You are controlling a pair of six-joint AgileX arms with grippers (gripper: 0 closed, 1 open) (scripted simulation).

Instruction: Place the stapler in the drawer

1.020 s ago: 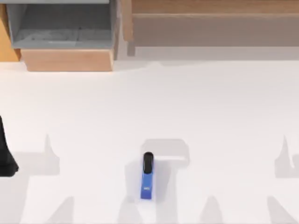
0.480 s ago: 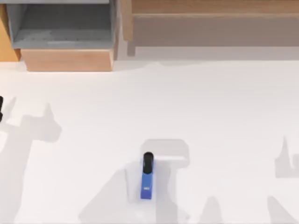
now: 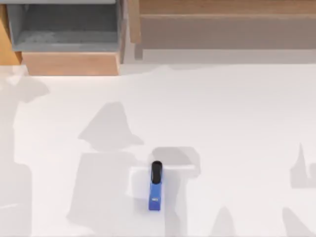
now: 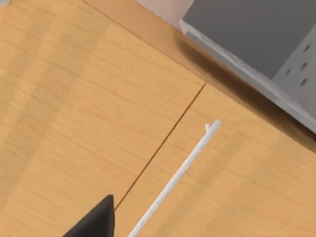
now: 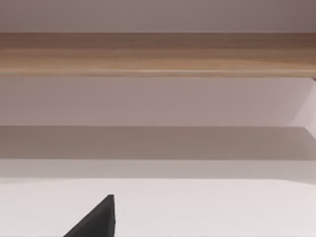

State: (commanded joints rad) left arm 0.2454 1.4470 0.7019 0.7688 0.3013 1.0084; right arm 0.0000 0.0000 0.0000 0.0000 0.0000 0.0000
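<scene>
Small blue rectangular stapler with black rounded end (image 3: 155, 187): lies flat, near-centre bench; judged light, rigid, smooth; best gripped across long blue sides. Open grey-walled drawer with tan front (image 3: 69, 34): far left. State of fingers on both arms cannot be told.

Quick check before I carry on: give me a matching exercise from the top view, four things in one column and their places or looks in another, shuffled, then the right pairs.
Things:
1. stapler
2. drawer
3. wide brown cabinet
4. table

Places or looks:
A. top right, along the far edge
B. white surface crossed by grey shadows
C. low centre, blue bar with its black end toward the cabinet
D. top left, pulled open, grey inside, tan front panel

Pairs: 1-C, 2-D, 3-A, 4-B
</scene>
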